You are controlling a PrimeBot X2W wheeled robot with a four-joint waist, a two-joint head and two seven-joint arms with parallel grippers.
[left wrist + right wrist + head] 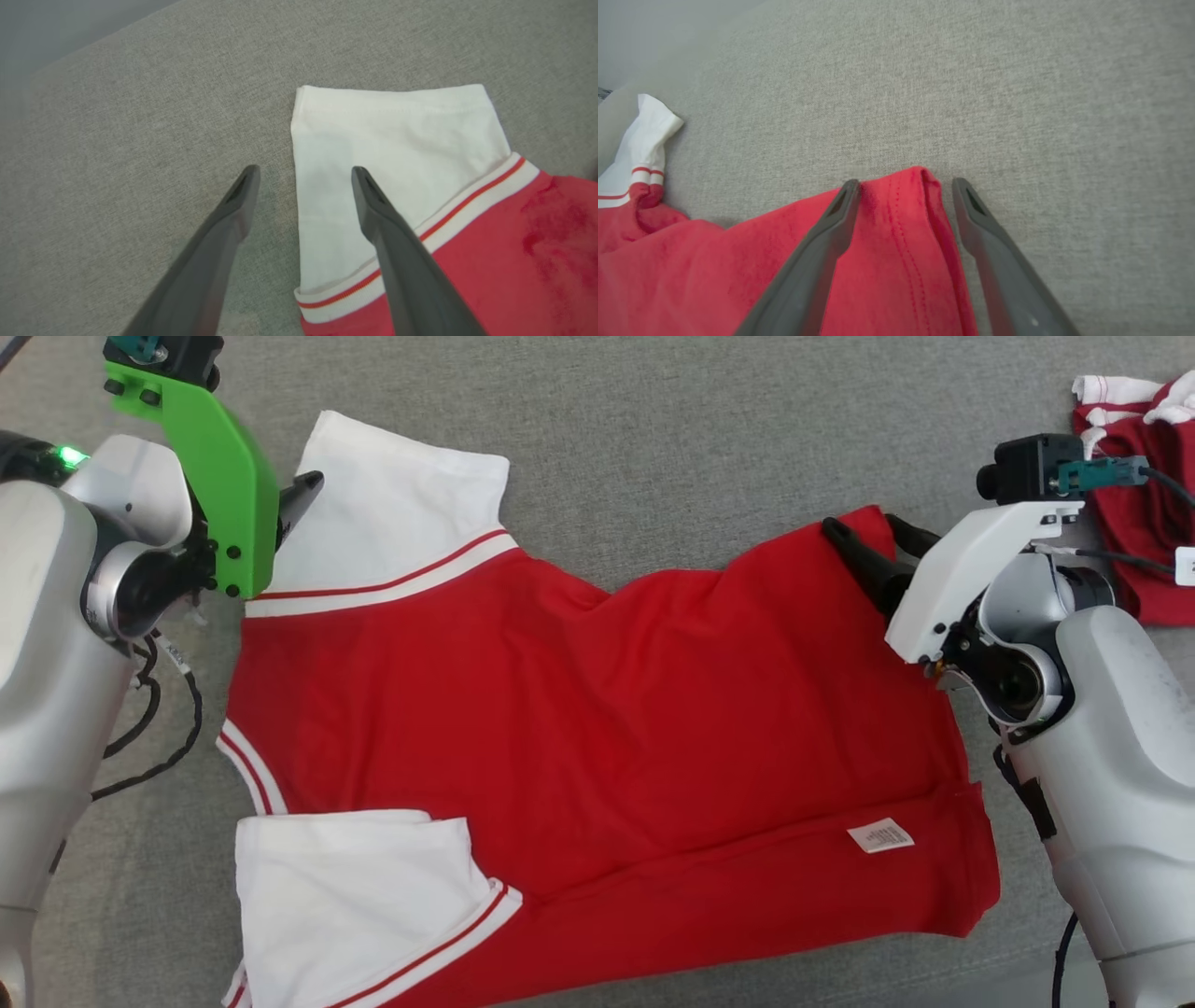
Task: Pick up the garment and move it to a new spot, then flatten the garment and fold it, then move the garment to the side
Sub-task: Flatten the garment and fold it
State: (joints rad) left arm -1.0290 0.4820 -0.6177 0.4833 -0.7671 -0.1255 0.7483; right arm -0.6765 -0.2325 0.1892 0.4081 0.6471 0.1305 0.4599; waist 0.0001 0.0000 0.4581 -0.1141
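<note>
Your shirt (597, 709) lies spread mid-frame, with the left pincer (304, 169) straddling the white sleeve (397, 140) edge at upper left and the right pincer (906, 182) straddling the hem corner (901, 200) at right, both wide open and empty, likely poised to grab for the fold.

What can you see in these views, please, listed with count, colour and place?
garment: one, red, spread out mid-surface
sleeves: two, white with red stripe trim, at the garment's left end
label: one, white, on the garment near its lower right
second garment: one, red and white, bunched at the far right
surface: one, grey fabric, under everything
left gripper: one, dark fingers, open, at the far sleeve's edge
right gripper: one, dark fingers, open, straddling the garment's far right corner
</note>
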